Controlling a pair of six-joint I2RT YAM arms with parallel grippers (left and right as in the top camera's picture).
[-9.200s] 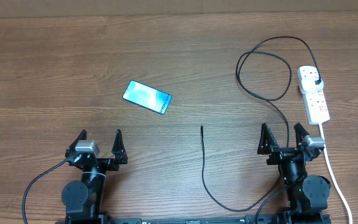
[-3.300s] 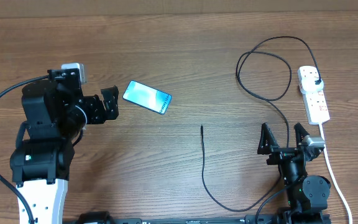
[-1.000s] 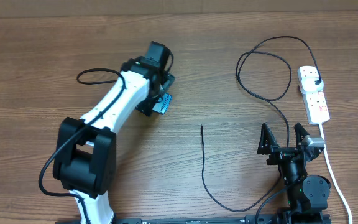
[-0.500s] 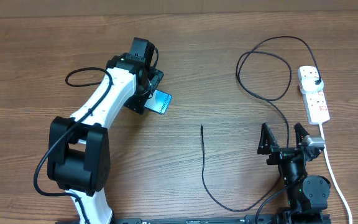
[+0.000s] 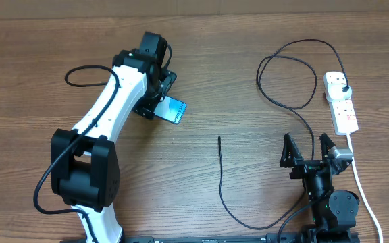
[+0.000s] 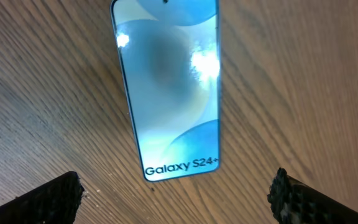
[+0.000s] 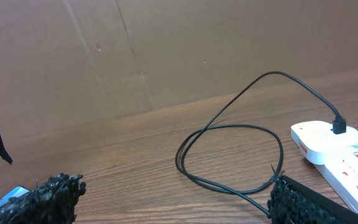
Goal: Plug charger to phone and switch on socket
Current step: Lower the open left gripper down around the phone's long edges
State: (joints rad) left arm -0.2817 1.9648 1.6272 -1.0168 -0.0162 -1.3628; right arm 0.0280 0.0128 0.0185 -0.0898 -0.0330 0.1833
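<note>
**Left fingers spread over the phone; charger tip lying free**

I count one phone, one charger, one socket and two arms.

On the left, my left arm (image 5: 113, 115) reaches across the tabletop (image 5: 32, 81) and partly covers the phone (image 5: 173, 110) from above. The wrist camera shows the left fingers (image 6: 45, 199) set wide apart. One is on each side of the phone's (image 6: 169, 93) lower end, and neither touches it. The phone lies flat, screen up and lit blue.

In the middle, the charger's (image 5: 221, 175) slim tip rests loose on the wood, well apart from the phone. Its cable curves down toward the right arm's base, climbs past it, loops once and ends at the white plug head (image 5: 344, 88).

The right fingers (image 5: 288, 152) are also wide open and hold nothing.

At the far right the plug head sits in the top outlet of the socket (image 5: 343, 111). The socket's white cord (image 5: 363, 185) trails down toward me.

Compared with half a second ago, the left wrist has drifted slightly up and to the left. The phone, charger, socket and right arm sit exactly where they were at the start.
</note>
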